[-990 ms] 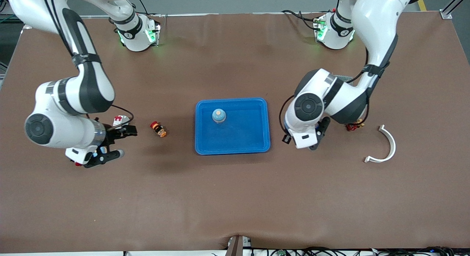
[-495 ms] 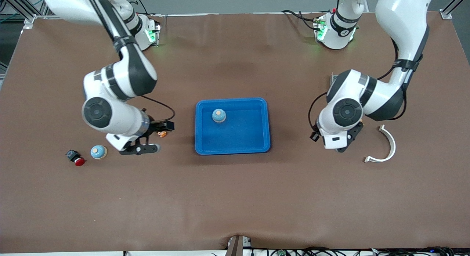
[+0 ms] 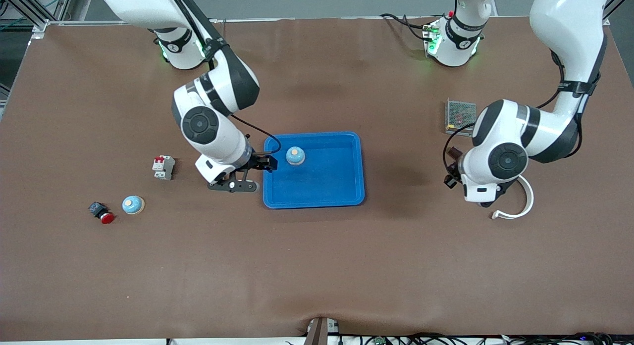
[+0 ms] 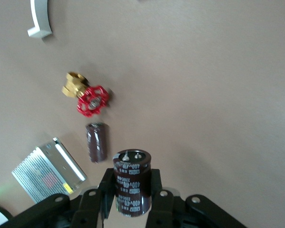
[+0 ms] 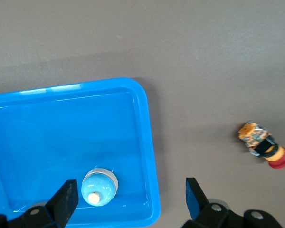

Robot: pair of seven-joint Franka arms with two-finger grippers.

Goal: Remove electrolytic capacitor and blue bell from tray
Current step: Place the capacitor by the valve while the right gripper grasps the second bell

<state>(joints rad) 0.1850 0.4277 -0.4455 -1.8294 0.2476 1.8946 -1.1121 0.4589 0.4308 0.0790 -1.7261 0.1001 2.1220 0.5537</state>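
Front view: the blue tray (image 3: 314, 170) on the counter (image 3: 317, 266) holds one blue bell (image 3: 295, 156). The right claw (image 3: 250, 174) hangs over the tray's rim.

Left wrist view: the left claw (image 4: 132, 195) grips the electrolytic capacitor (image 4: 132, 180).

Right wrist view: right claw fingers (image 5: 194, 199) spread wide above the bell.

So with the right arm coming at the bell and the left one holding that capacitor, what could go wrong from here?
The right gripper hangs open over the tray rim, so a finger could catch the rim rather than straddle the blue bell. The left gripper holds the electrolytic capacitor around its body; it might tip when released.
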